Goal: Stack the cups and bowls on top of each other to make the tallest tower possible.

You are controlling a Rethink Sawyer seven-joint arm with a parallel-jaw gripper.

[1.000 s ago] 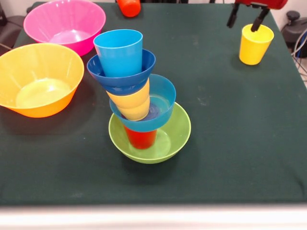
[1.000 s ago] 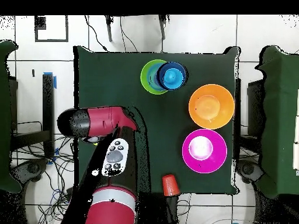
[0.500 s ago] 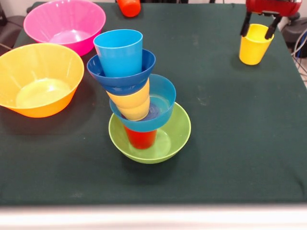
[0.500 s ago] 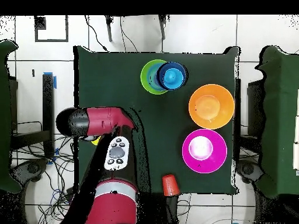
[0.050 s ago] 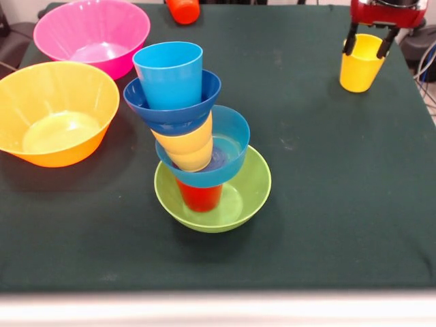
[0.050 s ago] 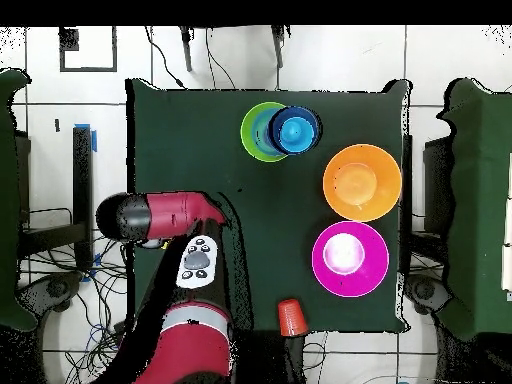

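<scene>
Front view, open hand (image 5: 368,42) astride glossy yellow cup (image 5: 362,63); leaning multicolour tower (image 5: 194,136).

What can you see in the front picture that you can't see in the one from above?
Only the front view shows the loose yellow cup with the tool open around its rim, and the tower's layers: red cup, yellow cup, dark blue bowl. Only the overhead view shows the whole red arm, which hides that cup. Both show the green bowl, pink bowl, yellow-orange bowl and orange cup.
</scene>
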